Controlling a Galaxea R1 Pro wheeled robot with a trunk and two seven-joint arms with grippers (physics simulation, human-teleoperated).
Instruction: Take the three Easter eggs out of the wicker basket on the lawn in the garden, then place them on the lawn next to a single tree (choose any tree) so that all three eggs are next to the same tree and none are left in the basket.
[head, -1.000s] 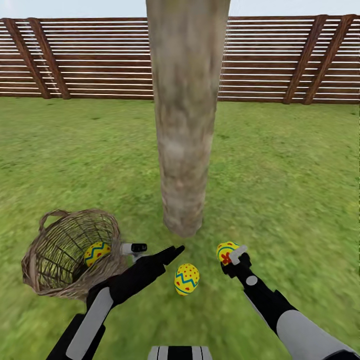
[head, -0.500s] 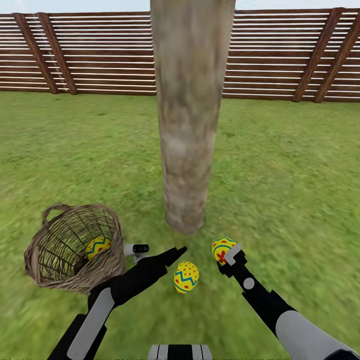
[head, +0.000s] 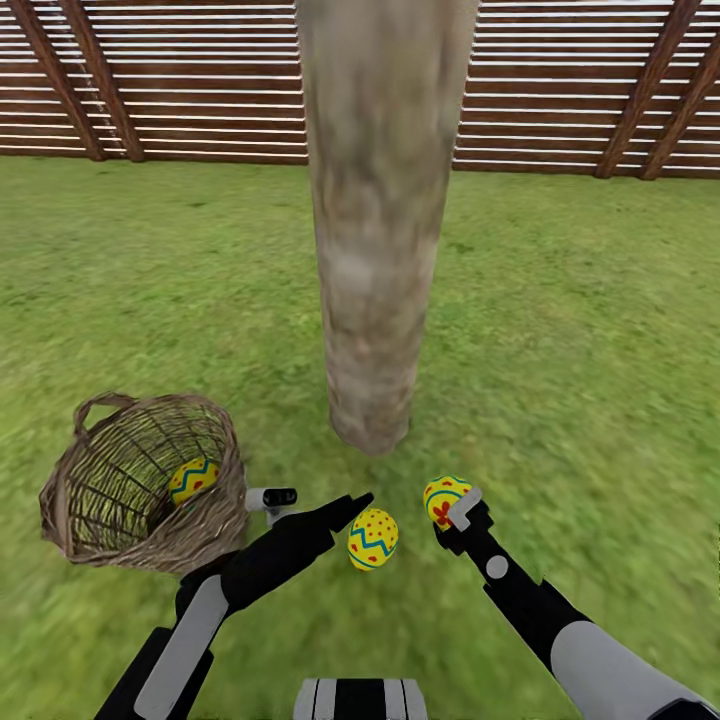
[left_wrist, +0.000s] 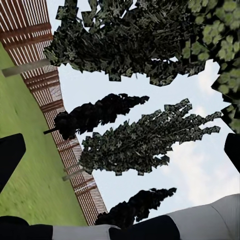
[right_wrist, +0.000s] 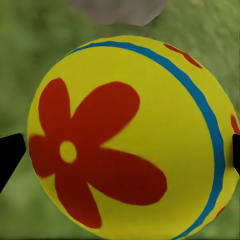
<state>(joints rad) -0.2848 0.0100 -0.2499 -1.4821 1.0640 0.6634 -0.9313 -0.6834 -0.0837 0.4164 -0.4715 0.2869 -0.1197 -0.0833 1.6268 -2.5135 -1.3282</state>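
The lawn (head: 590, 330), mottled green grass, runs back to a brown horizontal-slat fence (head: 200, 80) behind the tree (head: 378, 220). Left of the trunk's base and nearer the robot, the wicker basket (head: 110, 500) lies tipped with one Easter egg (head: 192, 479) inside. A dotted egg (head: 373, 538) lies just before the trunk; beside it the left gripper (head: 352, 505), whose opening I cannot tell. The right gripper (head: 452, 508) clamps a flower-painted egg (right_wrist: 130, 140).

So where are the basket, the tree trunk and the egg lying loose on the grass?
wicker basket (head: 75, 470): head view, on its woven side wall.
tree trunk (head: 375, 250): head view, mid-trunk bark.
loose egg (head: 373, 538): head view, on its zigzag band.
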